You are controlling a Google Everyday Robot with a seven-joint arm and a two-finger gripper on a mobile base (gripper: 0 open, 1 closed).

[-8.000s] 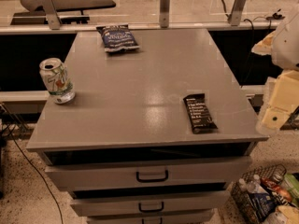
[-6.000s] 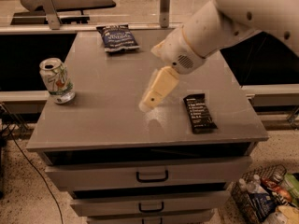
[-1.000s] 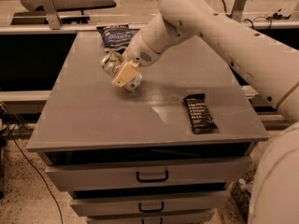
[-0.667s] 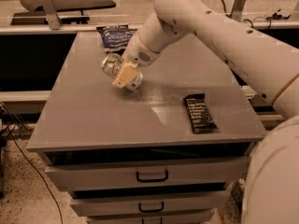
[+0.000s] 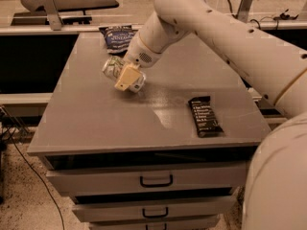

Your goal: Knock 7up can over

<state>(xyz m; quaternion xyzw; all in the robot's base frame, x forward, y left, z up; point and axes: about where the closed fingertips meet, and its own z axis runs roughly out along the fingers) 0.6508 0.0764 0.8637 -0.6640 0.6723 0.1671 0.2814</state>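
Gripper (image 5: 127, 78) is down at the surface (image 5: 96, 123), left of centre toward the back, right on the can (image 5: 111, 67). Can is tipped far over: silver top points back-left, base front-right under the gripper, though whether the body is down on the surface or still leaning isn't clear. You can't tell from here if the gripper is clamped on it or only pressing its side, because the tan tip covers the can's middle and hides the contact. Arm (image 5: 216, 28) comes in from the right, low and angled down, which fits setting down a can that was carried here. Bag (image 5: 116, 35) sits just behind the can, near but apart. Bar (image 5: 205, 116) is well apart at front right, so neither is in the way. My read: the can has been moved near the bag and is being let go. Before you call it, check the can rests on its side by itself, since a round body may roll toward the left edge once nothing pins it
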